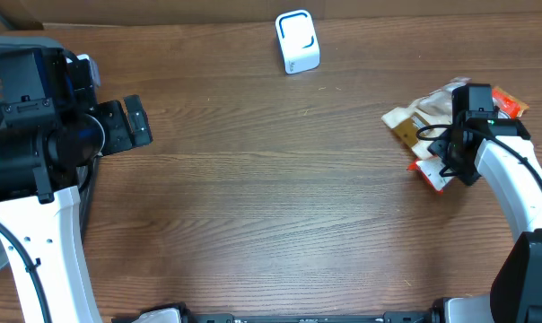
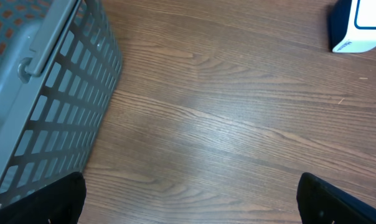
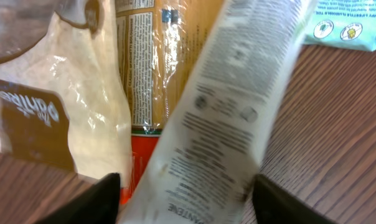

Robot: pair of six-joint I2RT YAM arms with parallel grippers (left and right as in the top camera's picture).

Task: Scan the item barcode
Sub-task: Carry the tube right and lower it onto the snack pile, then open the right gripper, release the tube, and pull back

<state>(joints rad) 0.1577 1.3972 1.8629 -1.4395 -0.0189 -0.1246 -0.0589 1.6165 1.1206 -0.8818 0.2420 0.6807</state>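
Right gripper (image 3: pixel 187 193) stands with its fingers spread, one dark tip at each lower corner of its own wrist view. A white Pantene sachet (image 3: pixel 222 106) runs up between them at a slant, fine print facing the camera. The sachet is blurred, and whether either finger presses on its edge cannot be told. Under it lie a cream bag (image 3: pixel 51 106) with a brown label, an orange packet (image 3: pixel 152 68) with a strip of print, and (in the top right corner) a pale green packet (image 3: pixel 343 28) flat on the wood. The overhead camera gives far less of this. There the same spot is a small heap of packets (image 1: pixel 423 112) near the right edge of the table (image 1: pixel 271 206), with the right arm's black wrist over part of it and the fingers hidden beneath.

The overhead view alone gives the layout. A white barcode scanner (image 1: pixel 297 42) with a blue outline stands at the far edge, left of the heap and well apart from it. The left gripper (image 1: pixel 130 126) hangs at the far left, jaws wide and holding nothing. Its wrist view shows bare wood between the two fingertips and the scanner in the top right corner. At the left is a grey slatted basket (image 2: pixel 57 99), which the overhead view mostly hides behind the left arm.
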